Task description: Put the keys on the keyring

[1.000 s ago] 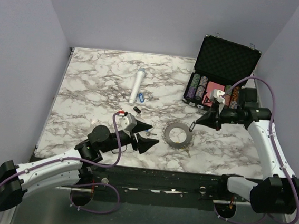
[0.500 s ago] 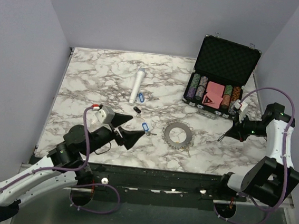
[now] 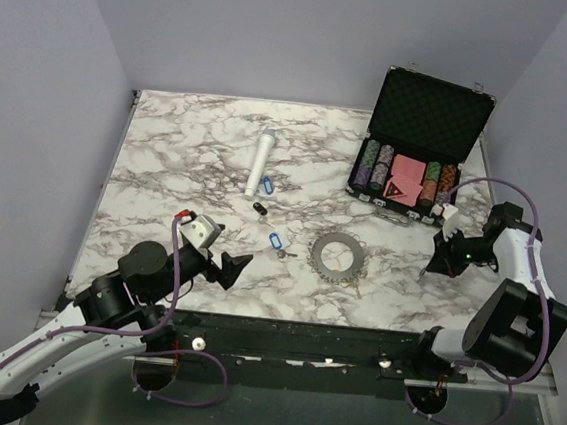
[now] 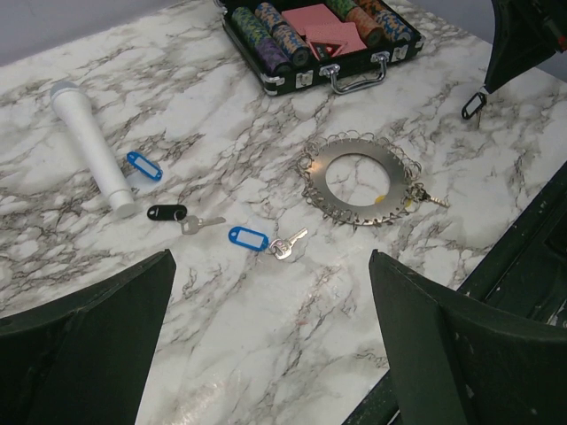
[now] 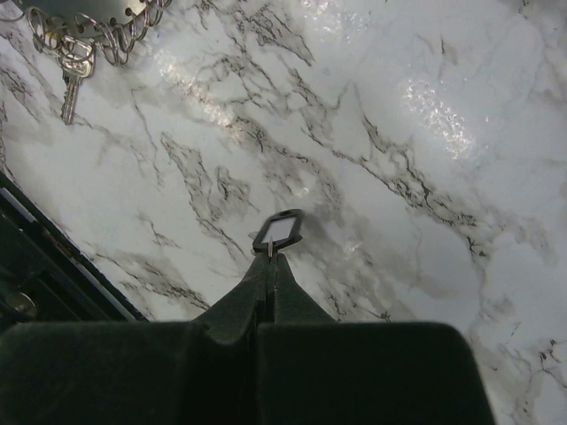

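Overhead, a white marble table (image 3: 168,161) with grey veins sits between plain lilac walls (image 3: 33,98). The keyring (image 3: 340,255) lies flat near the dark front edge, right of centre, with bare marble around it. A blue-tagged key (image 3: 277,242) lies just to its left. A black-tagged key (image 3: 259,207) and a second blue tag (image 3: 267,183) lie farther back beside a white cylinder (image 3: 261,163). An open case of chips (image 3: 407,179) stands at the back right. The left gripper (image 3: 227,249) hovers over the front left, the right gripper (image 3: 431,269) near the right edge.

From the left wrist, the fingers (image 4: 89,336) are spread wide with nothing between them, framing the keyring and the loose keys. Small rings and at least one key hang on the keyring's rim.

From the right wrist, the fingers (image 5: 266,292) are pressed together on a black-framed tag (image 5: 277,230) above bare marble. The keyring's edge shows at the top left corner.
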Robot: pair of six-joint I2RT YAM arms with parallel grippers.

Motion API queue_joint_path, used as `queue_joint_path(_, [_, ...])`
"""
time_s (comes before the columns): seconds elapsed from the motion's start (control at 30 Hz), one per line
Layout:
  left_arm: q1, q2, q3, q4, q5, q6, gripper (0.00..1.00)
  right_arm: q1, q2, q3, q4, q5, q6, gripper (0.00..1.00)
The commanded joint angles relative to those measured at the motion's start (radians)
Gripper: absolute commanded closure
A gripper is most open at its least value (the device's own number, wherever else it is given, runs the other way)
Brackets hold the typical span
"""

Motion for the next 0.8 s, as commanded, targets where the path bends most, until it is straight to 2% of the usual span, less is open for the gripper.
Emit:
queue_joint_path(0.0, [0.004, -0.027, 0.003, -0.005, -0.036, 0.021, 0.01, 0.07, 0.038, -0.006, 0.094, 0.037, 0.083, 1.0])
queue_joint_path(0.4, [0.004, -0.03, 0.002, -0.009, -0.046, 0.018, 0.01, 0.292, 0.153, 0.023, 0.261, 0.071, 0.265, 1.0])
queue_joint_path(0.77, [0.004, -0.02, 0.0, -0.009, -0.042, 0.016, 0.01, 0.38, 0.245, 0.051, 0.332, 0.097, 0.331, 0.98])
